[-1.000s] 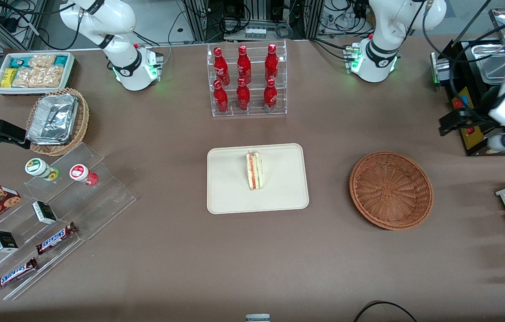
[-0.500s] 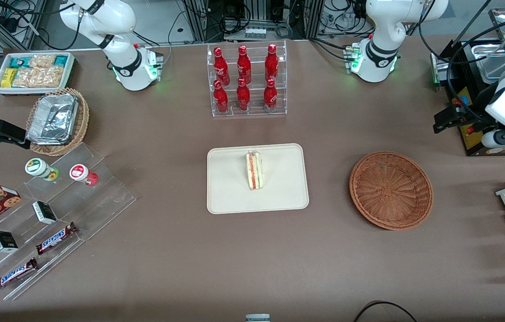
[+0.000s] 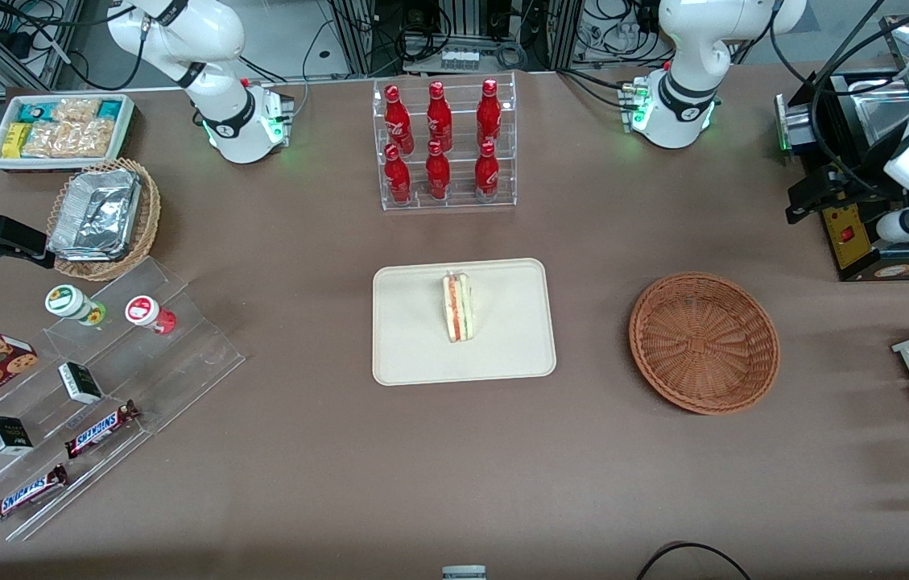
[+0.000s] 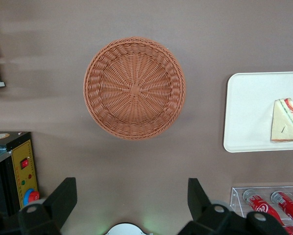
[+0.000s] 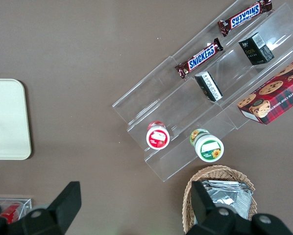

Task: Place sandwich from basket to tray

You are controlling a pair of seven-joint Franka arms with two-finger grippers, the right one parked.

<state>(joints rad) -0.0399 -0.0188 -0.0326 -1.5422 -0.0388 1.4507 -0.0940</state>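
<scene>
Brown tabletop (image 3: 325,451) carries the tray (image 3: 414,354) with the sandwich (image 3: 458,308) already on it, well clear of my fingers (image 4: 62,198), the basket (image 4: 134,88) sits empty below my released gripper (image 4: 129,198); I judge retreat should stay high, disturbing neither.

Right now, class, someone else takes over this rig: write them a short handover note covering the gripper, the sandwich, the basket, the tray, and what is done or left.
Gripper: open, holding nothing, raised toward the working arm's end of the table, over the bare table beside the basket.
Sandwich: lying on the tray, mid-table.
Basket: empty, beside the tray toward the working arm's end.
Done: sandwich moved and released.
Left: nothing apart from parking the arm.
</scene>
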